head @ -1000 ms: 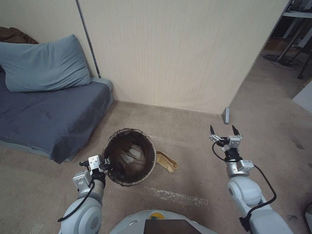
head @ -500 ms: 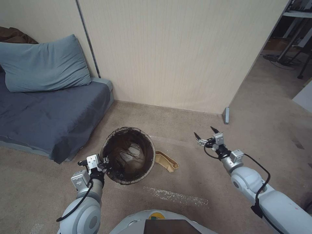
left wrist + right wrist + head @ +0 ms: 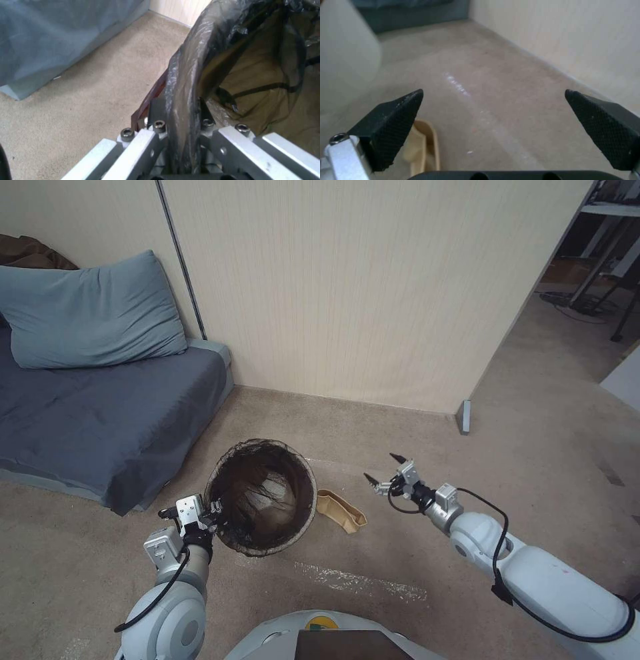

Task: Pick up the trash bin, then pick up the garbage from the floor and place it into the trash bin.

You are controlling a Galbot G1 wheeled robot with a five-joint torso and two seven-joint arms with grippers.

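Two arms reach low over the carpet: left gripper [image 3: 215, 509] pinches the round bin's dark-lined rim [image 3: 186, 82]; right gripper [image 3: 385, 472], fingers wide, hovers beside the tan paper piece [image 3: 341, 511], its cupped fold clearer from the right wrist.

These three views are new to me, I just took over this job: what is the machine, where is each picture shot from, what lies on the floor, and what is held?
It is a wheeled robot with two arms, each ending in a pincer. The wide picture comes from a camera on its head, looking down at the carpet. The other two come from cameras on the wrists.

The left pincer is shut on the rim of the bin, clamping the dark liner; the left wrist view shows that rim between its fingers. The right pincer is open and holds nothing; it hangs over the carpet beside a tan paper, which lies on the floor right of the bin. The right wrist view shows the paper past one fingertip.
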